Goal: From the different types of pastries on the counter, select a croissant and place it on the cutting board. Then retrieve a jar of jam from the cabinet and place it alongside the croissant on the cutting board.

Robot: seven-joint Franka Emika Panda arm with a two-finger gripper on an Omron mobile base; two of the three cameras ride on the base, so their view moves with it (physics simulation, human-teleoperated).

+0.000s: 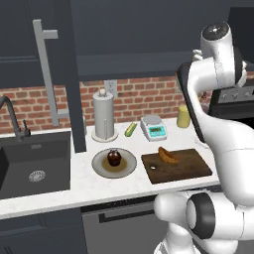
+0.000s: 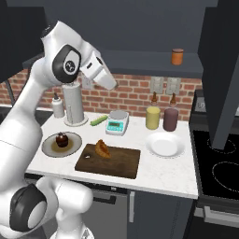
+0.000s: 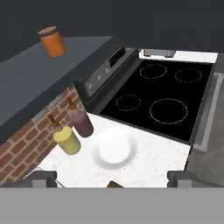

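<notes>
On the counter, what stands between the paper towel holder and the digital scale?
In the right base view a green cucumber lies between the paper towel holder and the digital scale, near the brick wall.

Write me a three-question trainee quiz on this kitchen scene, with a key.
1. True or false: the croissant already lies on the cutting board.
2. Where is the orange jam jar? A) in the sink B) on the open cabinet's shelf C) on the stove
3. Fill in: the chocolate pastry sits on a ___ beside the board.

Key:
1. True.
2. B. The jar stands up on the shelf, above the counter.
3. Plate. The gripper is open and holds nothing.
</notes>
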